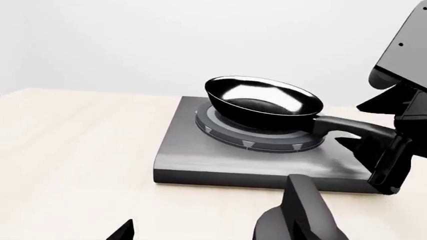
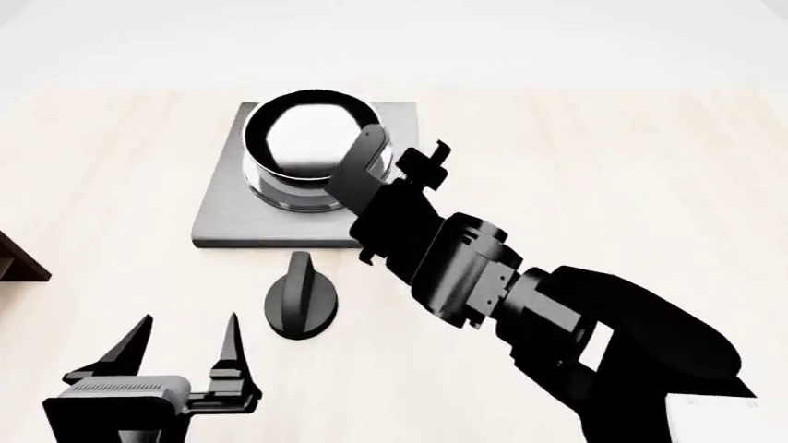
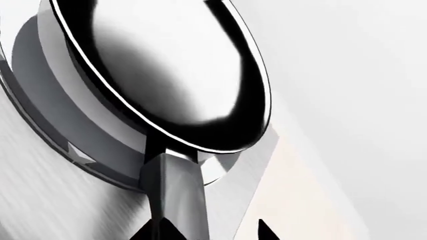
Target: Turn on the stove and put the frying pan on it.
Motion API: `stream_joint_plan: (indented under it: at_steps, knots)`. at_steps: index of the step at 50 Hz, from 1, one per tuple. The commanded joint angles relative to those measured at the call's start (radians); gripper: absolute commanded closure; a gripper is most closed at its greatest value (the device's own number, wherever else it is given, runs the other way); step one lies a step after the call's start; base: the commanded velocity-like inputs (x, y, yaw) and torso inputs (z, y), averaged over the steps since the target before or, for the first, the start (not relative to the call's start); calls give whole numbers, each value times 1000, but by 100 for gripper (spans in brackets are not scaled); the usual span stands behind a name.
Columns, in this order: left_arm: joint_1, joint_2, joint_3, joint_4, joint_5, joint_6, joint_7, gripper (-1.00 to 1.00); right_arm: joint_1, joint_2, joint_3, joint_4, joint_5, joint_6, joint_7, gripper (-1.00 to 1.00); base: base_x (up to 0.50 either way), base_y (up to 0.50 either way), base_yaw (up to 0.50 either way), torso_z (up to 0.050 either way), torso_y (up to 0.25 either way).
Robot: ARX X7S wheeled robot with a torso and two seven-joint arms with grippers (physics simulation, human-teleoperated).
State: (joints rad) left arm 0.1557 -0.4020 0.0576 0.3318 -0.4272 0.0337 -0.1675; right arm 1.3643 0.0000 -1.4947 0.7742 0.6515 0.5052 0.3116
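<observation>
The frying pan (image 2: 302, 138) (image 1: 263, 100) (image 3: 160, 65) sits upright on the burner rings of the grey stove (image 2: 234, 217) (image 1: 193, 150) plate. Its handle (image 1: 347, 127) (image 3: 175, 185) points toward my right gripper (image 2: 394, 166) (image 3: 211, 231). The right gripper's fingers stand apart, wider than the handle, which runs close along one fingertip. The black knob (image 2: 299, 297) (image 1: 283, 225) lies on the table in front of the plate. My left gripper (image 2: 179, 346) (image 1: 217, 234) is open and empty, low over the table, just left of the knob.
The dark corner of a brown shelf (image 2: 18, 263) shows at the left edge of the head view. My right arm (image 2: 555, 314) crosses the table from the lower right toward the stove. Pale wooden tabletop (image 2: 591, 166) surrounds the plate.
</observation>
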Motion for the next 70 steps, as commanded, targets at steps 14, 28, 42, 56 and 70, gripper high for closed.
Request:
stream_joint_plan:
  at_steps: [14,28,42,56,70]
  knots:
    - [-1,-5,0,1,-7,2,-5,-100,33,1,-1,29,206,-6,-97,-100,0,0,0,0,0]
    - [2,-8,4,1,-7,3,-7,-100,63,86,83,-127,319,33,-97,-100,0,0,0,0,0]
    - [-1,-11,9,17,2,-10,-23,-100,107,377,152,-651,320,19,151,-100,0,0,0,0,0]
    - [-8,-36,-15,107,-1,-51,-70,-100,-37,767,277,-1142,317,-190,394,-100,0,0,0,0,0]
    - [-1,-80,-110,274,-39,-56,-130,-100,-397,1181,378,-1457,197,-661,659,-100,0,0,0,0,0]
